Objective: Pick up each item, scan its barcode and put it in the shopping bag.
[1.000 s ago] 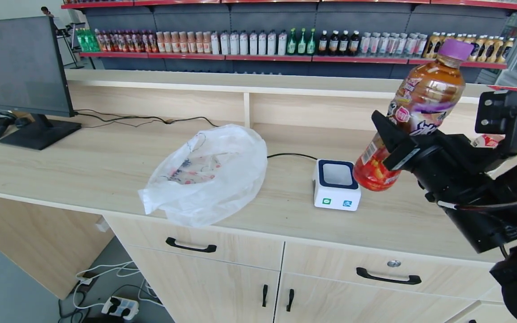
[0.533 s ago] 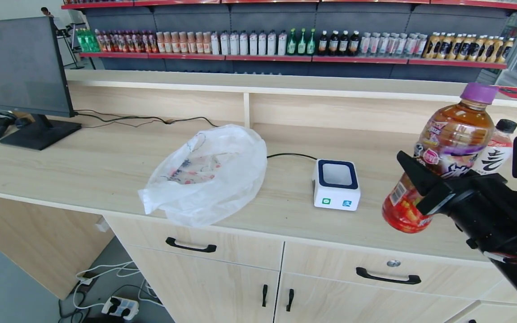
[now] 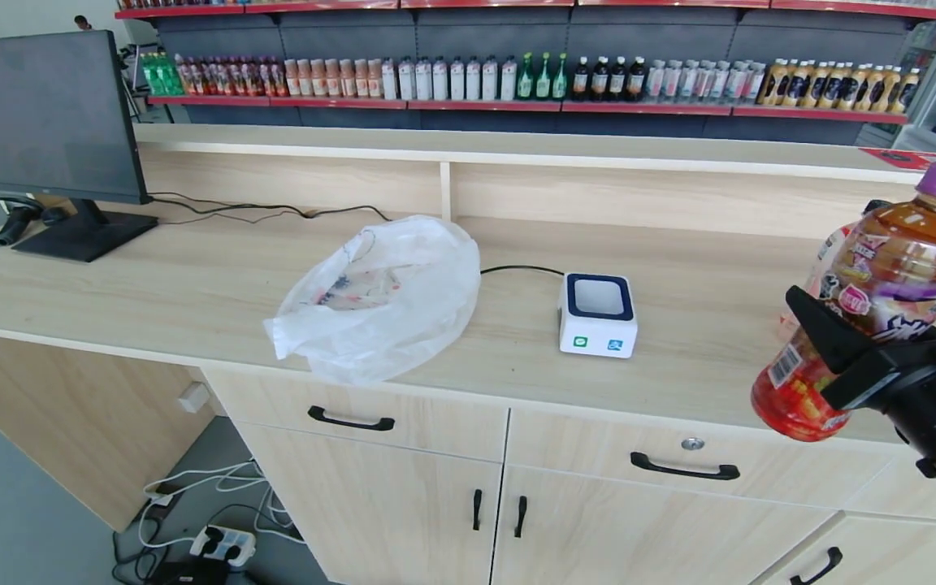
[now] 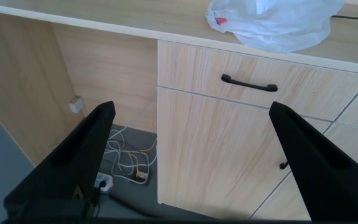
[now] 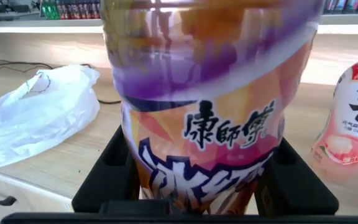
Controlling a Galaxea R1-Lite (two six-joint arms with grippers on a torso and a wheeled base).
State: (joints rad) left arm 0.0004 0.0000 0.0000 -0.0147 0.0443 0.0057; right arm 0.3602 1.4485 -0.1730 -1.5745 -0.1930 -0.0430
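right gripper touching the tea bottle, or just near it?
Touching. Right wrist view: the right gripper clamps both sides of the tea bottle; head view: held off the counter.

Your head camera looked forward and down onto the counter point(image 3: 151, 284) from above its front edge, at middle range. Your left wrist camera sat above counter height and faced the cabinet front point(image 4: 229, 143) between its own spread jaws, with the shopping bag point(image 4: 278, 25) well beyond the jaw tips. Your right wrist camera looked out along its jaws, very near the bottle point(image 5: 210, 93) clamped between them. All three views shared the shopping bag.
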